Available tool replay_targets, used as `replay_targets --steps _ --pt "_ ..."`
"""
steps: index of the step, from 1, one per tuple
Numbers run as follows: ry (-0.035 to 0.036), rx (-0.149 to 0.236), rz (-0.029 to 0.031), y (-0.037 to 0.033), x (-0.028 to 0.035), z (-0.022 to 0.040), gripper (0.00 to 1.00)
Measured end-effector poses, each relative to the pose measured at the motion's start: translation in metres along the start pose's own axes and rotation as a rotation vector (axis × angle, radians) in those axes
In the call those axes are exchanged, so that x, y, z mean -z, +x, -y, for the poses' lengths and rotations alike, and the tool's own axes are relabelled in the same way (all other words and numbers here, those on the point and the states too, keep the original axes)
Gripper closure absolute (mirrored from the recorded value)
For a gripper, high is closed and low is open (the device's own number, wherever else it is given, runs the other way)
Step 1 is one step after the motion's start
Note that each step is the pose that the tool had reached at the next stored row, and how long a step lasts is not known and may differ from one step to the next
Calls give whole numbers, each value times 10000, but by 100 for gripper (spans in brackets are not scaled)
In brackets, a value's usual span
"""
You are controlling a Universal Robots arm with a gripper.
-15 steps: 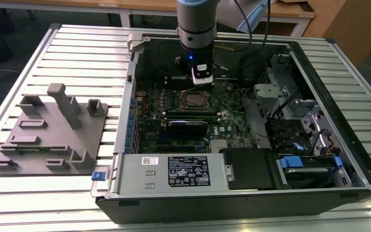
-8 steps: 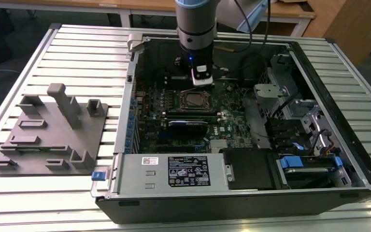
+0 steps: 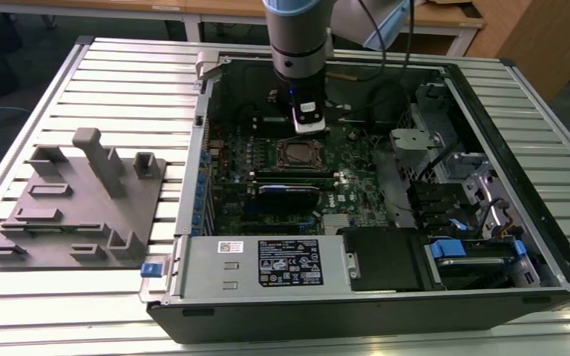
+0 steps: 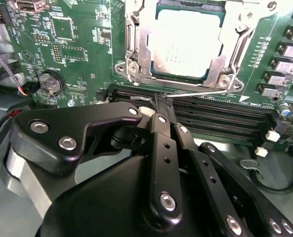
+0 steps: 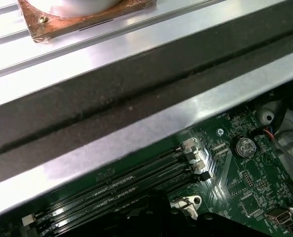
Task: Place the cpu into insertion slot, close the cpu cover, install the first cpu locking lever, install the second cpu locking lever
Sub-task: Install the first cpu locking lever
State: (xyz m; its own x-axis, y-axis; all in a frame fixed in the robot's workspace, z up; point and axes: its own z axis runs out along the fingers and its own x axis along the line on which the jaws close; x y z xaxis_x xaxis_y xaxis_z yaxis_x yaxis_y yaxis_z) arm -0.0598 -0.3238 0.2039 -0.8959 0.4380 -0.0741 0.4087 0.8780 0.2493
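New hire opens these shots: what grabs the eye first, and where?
A grey robot arm reaches down into the open black computer case on the slatted metal table, over the green motherboard. In the second wrist view the dull silver square cpu sits framed by the thin silvery cpu cover, with the black gripper close to a thin wire locking lever. A grey moulded fixture block lies at the exterior view's left.

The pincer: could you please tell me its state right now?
Pincer: closed, tips meeting at the end of the thin locking lever; whether they pinch it cannot be told.
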Motion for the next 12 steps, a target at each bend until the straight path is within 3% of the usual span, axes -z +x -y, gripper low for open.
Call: replay_targets --steps 7,12 --pt "-32 14 67 42 -9 23 89" --pt "-33 17 79 47 -24 20 89"
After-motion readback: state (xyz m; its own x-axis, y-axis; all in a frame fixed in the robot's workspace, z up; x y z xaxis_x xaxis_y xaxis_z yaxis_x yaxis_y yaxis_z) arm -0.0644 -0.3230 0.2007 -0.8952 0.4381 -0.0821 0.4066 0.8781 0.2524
